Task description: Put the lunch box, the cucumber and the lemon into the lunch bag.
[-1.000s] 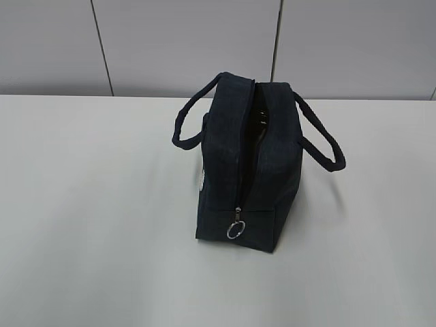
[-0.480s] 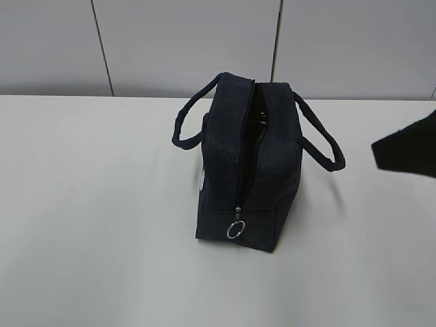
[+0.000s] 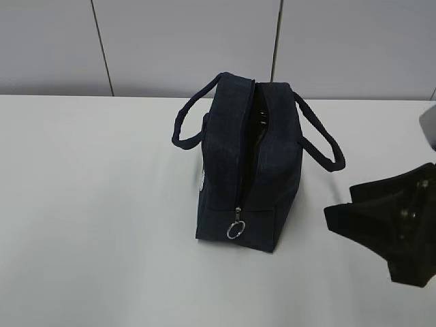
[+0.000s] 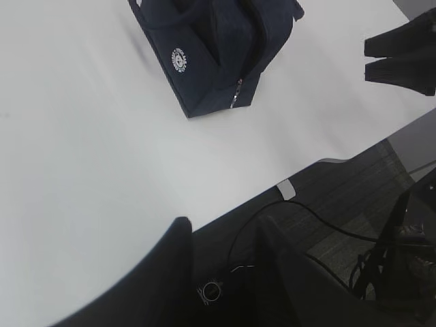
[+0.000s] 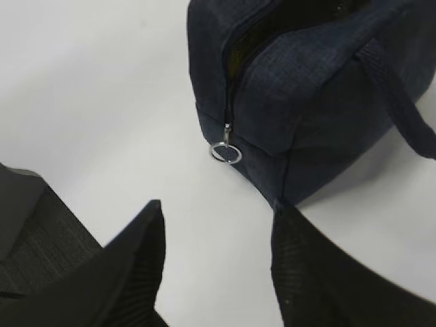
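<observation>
Unzipped lunch bag [image 3: 248,163] just left of spread, empty right gripper [image 3: 354,204].

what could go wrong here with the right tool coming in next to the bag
1. The right tool, open and empty, sits low near the lunch bag; it could bump the soft side and shove or tip it.
2. The loop handle sticks out toward that tool and could snag a finger.
3. The zipper opening gapes only narrowly, so anything going in or out may catch on its edges.
</observation>
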You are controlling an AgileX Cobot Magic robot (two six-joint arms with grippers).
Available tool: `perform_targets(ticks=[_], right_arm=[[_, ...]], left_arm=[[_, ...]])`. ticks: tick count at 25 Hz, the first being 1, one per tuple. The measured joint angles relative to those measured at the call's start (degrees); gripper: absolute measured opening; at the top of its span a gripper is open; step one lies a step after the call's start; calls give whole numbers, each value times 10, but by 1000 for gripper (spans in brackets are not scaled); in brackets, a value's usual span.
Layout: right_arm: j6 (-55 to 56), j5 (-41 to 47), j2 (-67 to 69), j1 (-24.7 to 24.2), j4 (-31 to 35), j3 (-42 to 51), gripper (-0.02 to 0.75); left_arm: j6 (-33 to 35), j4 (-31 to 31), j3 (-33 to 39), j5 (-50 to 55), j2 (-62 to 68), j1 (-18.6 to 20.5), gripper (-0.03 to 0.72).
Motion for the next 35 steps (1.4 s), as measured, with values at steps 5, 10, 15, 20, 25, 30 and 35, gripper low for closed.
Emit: perform_targets(ticks=[5,10,15,20,25,30,35], right_arm=[[-333,-16,0,1,307,57,382],[-569,-23,19,13,524,104,382],[-632,37,96,13,546,109,382],[-653,63,198,13,547,85,382],[-660,83,288,13,548,41,382],[-644,45,345,13,550,-1,382],[-636,44,371,13,552,-24,382]], left_arm=[[0,0,0,0,0,0,207],[0,13,0,0,0,0,207],[0,24,0,0,0,0,207],[0,35,0,0,0,0,207],[0,39,0,0,0,0,207],[0,41,0,0,0,0,205],[0,53,0,0,0,0,205]])
